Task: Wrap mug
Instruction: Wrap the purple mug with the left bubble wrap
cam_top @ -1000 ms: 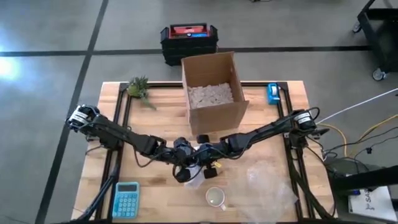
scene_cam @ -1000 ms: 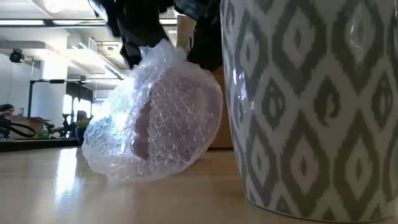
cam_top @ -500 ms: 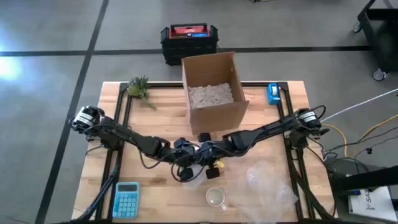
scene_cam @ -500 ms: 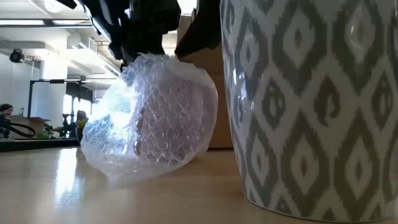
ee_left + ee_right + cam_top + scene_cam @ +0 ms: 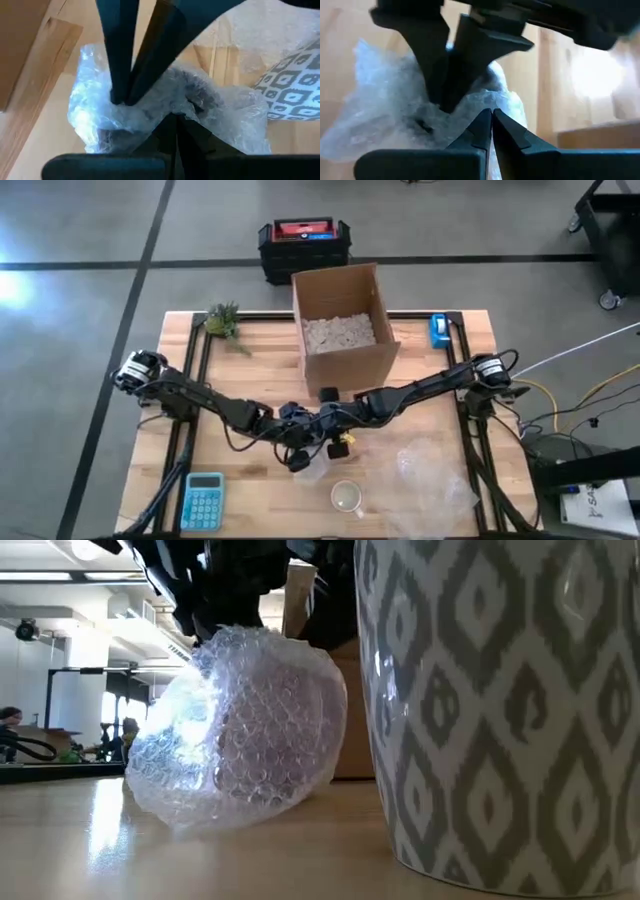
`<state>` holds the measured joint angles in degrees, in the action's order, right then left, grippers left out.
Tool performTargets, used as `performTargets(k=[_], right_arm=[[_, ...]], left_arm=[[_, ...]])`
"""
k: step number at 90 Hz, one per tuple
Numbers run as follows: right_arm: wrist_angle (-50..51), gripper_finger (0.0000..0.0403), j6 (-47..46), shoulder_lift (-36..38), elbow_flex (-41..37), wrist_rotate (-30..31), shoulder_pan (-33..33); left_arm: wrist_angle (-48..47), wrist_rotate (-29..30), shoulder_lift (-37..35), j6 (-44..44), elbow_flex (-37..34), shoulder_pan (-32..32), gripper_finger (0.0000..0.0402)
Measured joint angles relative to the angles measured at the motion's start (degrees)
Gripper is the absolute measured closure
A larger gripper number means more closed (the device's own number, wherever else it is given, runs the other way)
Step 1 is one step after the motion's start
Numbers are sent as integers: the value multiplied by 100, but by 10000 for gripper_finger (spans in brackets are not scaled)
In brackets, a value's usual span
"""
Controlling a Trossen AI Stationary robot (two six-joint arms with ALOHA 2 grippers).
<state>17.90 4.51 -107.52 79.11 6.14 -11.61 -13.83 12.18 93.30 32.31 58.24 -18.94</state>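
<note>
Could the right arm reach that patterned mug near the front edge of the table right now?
Probably not at once: the patterned mug stands free and close by, but the right gripper has its jaws pinched shut on the bubble wrap bundle, as does the left gripper.

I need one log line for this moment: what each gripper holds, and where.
left gripper: shut on bubble wrap bundle | right gripper: shut on same bundle | bundle: on table, beside patterned mug

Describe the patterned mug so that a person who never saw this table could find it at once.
Start at the open cardboard box at the table's far side and come toward the near edge, past the two tools pinching a bubble-wrap bundle. The patterned mug stands upright just beyond, unwrapped. Unlike the bundle, it shows a grey-and-white diamond pattern.
</note>
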Motion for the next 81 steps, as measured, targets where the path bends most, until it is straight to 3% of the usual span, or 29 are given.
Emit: performTargets(k=[25, 55, 81], right_arm=[[-47, 400, -89, -282, 0, -49, -16], [-98, 400, -85, -331, 10, -57, -30], [-112, 400, -85, -333, 0, -58, -29]], left_arm=[[-106, -70, -155, -4, -15, -4, 402], [-684, -20, -856, 241, 83, -15, 402], [-472, -677, -1071, 499, 63, -262, 402]])
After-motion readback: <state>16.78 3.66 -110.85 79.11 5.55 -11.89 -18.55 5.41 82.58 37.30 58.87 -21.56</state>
